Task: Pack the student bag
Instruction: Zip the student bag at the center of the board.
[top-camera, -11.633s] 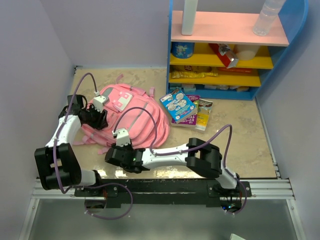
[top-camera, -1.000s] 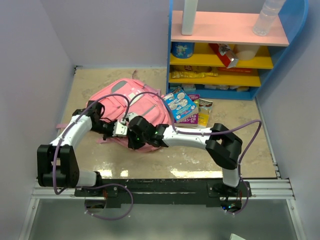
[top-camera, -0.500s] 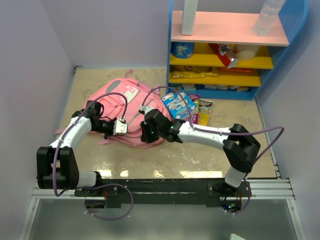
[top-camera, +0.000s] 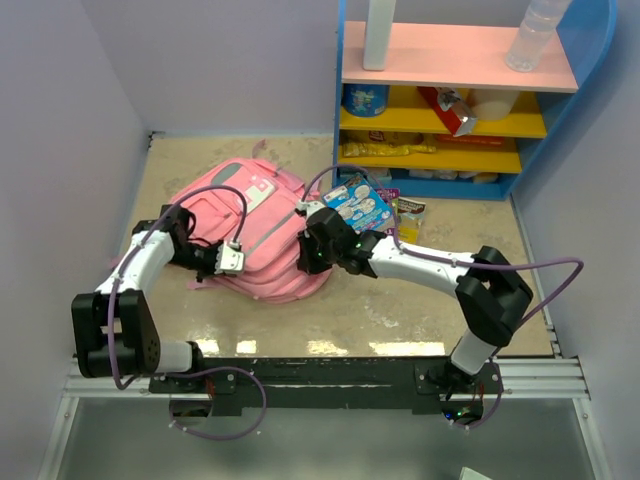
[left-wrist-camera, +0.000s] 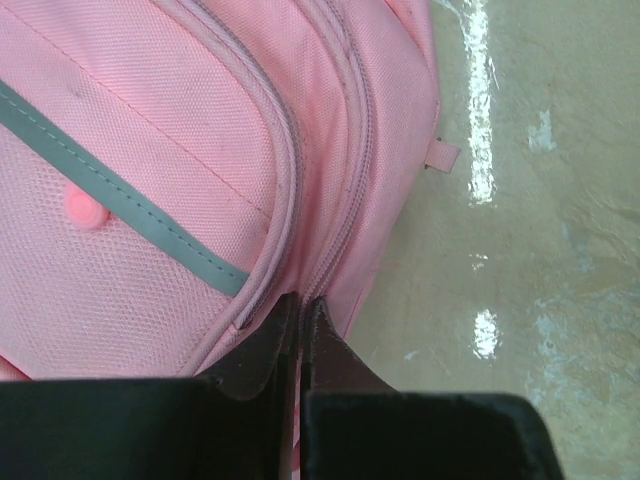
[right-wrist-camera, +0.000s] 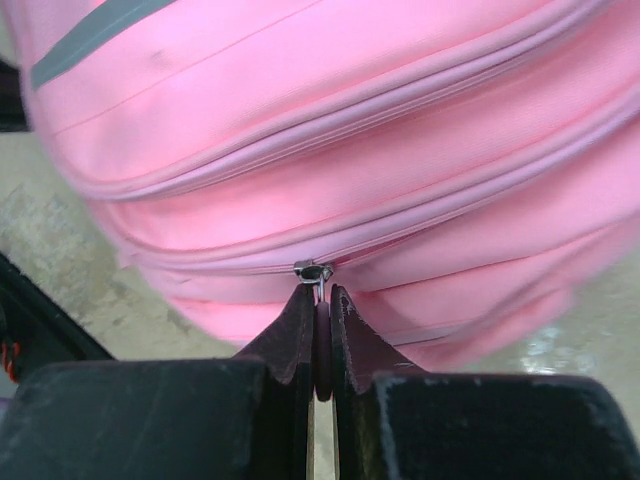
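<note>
Unzipping: step in hand, judged from the pull tab pinched at the bag's side; nothing packed yet.
Bag (top-camera: 262, 232): lies flat on the worktop (top-camera: 440, 310), left of the shelf unit (top-camera: 450, 100), between the two arms, grey patch facing up toward the far wall.
Right gripper (right-wrist-camera: 318, 345): jaws closed on the zip pull (right-wrist-camera: 314, 272), the slider sitting on the seam at the bag's near-right side.
Left gripper (left-wrist-camera: 298, 330): jaws pressed together on a fold of pink fabric along the bag's left edge; whether cloth is truly caught between the tips I cannot tell for sure.
Doing it well: draw the pull along the line of the zip track (right-wrist-camera: 430, 220), not away from it, so the slider runs rather than lifting the whole bag.
Bracing: the left arm should hold its edge down and taut, opposing the pull, since soft fabric will bunch ahead of the slider.
Risk: the thin tab may slip out of the jaws on the curve of the seam.
Nearby: books (top-camera: 362, 208) lie just beside the bag's right edge; keep the right arm's sweep off them.
</note>
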